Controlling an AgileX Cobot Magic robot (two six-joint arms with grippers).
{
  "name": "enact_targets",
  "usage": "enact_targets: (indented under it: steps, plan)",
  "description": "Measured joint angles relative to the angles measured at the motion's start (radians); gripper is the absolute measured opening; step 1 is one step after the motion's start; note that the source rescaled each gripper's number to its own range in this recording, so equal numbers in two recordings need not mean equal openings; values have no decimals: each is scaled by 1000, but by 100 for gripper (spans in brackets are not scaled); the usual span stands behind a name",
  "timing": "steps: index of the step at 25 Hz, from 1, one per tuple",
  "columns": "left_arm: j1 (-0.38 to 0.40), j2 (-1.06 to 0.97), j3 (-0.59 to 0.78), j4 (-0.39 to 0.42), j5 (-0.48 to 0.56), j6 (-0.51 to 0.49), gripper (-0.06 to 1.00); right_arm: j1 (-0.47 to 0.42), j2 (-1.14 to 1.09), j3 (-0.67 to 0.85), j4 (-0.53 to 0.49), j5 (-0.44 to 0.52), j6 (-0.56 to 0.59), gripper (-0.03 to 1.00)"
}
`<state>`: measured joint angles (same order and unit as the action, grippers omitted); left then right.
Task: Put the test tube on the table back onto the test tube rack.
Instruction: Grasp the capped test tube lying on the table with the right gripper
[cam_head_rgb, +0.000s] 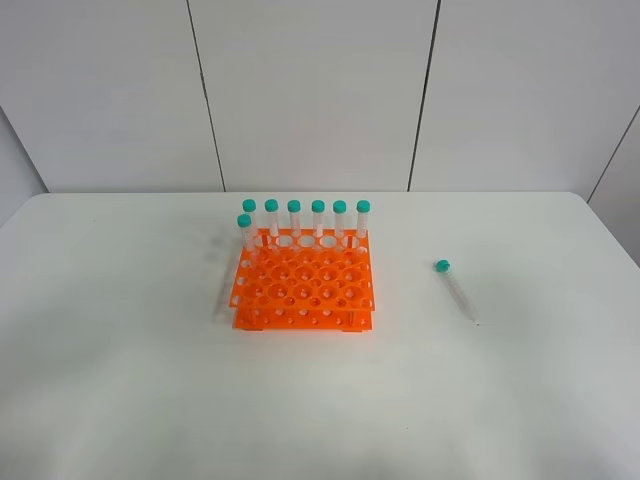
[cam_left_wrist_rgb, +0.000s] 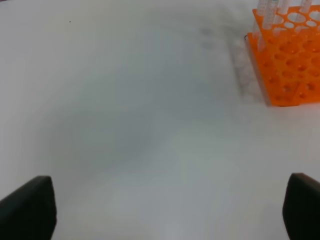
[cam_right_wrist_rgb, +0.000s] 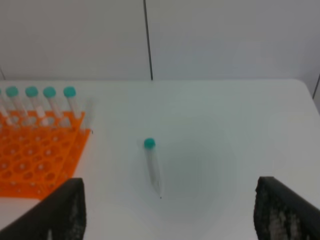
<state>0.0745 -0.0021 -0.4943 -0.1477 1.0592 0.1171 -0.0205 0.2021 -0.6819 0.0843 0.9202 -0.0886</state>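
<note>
The tube (cam_head_rgb: 457, 291) lies flat on the table (cam_head_rgb: 120, 380), well apart from the rack (cam_head_rgb: 303, 290) on the right arm's side, cap toward the wall. The right gripper (cam_right_wrist_rgb: 168, 205) faces it with jaws wide and nothing held, the tube framed between its fingers, probably lined up for a pick. The left gripper (cam_left_wrist_rgb: 167, 210) is wide open too, and empty. Seven tubes (cam_head_rgb: 305, 215) stand at the rack's back, leaving most holes free.

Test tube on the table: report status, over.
Left claw open, empty. Right claw open, empty, off the test tube. Test tube lies flat on the table, right of the test tube rack. Nothing seen between them.
</note>
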Motion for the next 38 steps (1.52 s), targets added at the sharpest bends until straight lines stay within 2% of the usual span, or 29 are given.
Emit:
enact_targets:
  steps: [8, 12, 16, 20, 25, 28, 30, 33, 38]
  plan:
    - [0, 0, 0, 0, 0, 0, 100, 0, 493, -237, 16, -16, -68, 84]
    - [0, 0, 0, 0, 0, 0, 100, 0, 715, -359, 55, -60, -134, 84]
    - [0, 0, 0, 0, 0, 0, 100, 0, 922, -434, 69, -129, -157, 83]
    - [0, 0, 0, 0, 0, 0, 100, 3, 1108, -447, 70, -135, -169, 83]
    - [0, 0, 0, 0, 0, 0, 100, 104, 1319, -448, -35, -182, -184, 83]
    - [0, 0, 0, 0, 0, 0, 100, 169, 1429, -449, -138, -225, -119, 83]
    - [0, 0, 0, 0, 0, 0, 100, 183, 1497, -454, -188, -237, -64, 83]
    - [0, 0, 0, 0, 0, 0, 100, 183, 1572, -458, -209, -242, -30, 82]
    - [0, 0, 0, 0, 0, 0, 100, 183, 1654, -459, -189, -272, -22, 81]
